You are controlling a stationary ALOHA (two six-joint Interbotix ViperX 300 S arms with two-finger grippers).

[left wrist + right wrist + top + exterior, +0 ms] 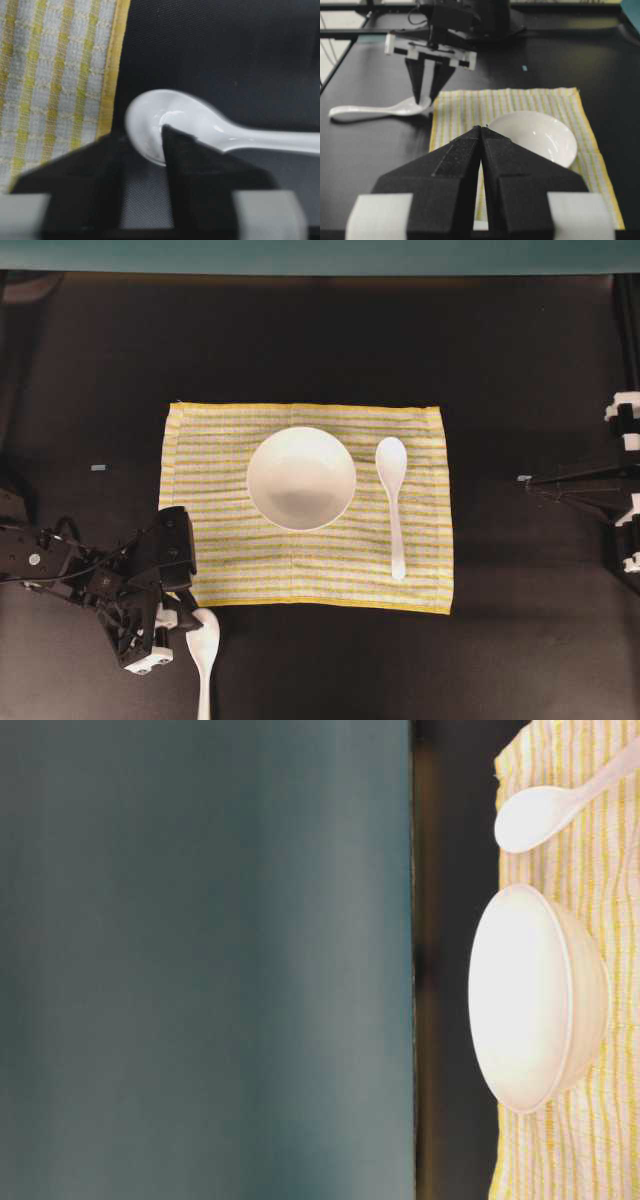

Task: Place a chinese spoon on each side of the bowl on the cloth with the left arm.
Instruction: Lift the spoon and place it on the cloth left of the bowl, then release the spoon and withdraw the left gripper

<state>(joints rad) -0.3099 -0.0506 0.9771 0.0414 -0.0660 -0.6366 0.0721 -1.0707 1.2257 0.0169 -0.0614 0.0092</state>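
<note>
1. The white bowl [301,478] sits in the middle of the striped cloth [230,560].
2. One spoon [392,502] lies on the cloth, just right of the bowl.
3. A second spoon [203,652] lies on the black table [480,330], lower left, off the cloth.
4. The left gripper [180,625] pinches this spoon's scoop.
5. The right gripper [481,131] is closed, holding nothing.

The left arm [70,565] reaches in from the left edge of the overhead view, its gripper [185,618] pointed down at the bench. In the left wrist view one black finger [192,165] rests against the bowl of a white Chinese spoon [190,125], the other stands just beside its rim, and the jaws are drawn close with a narrow gap between them. The right gripper [481,150] hangs level, its two fingers pressed together at the tips.
</note>
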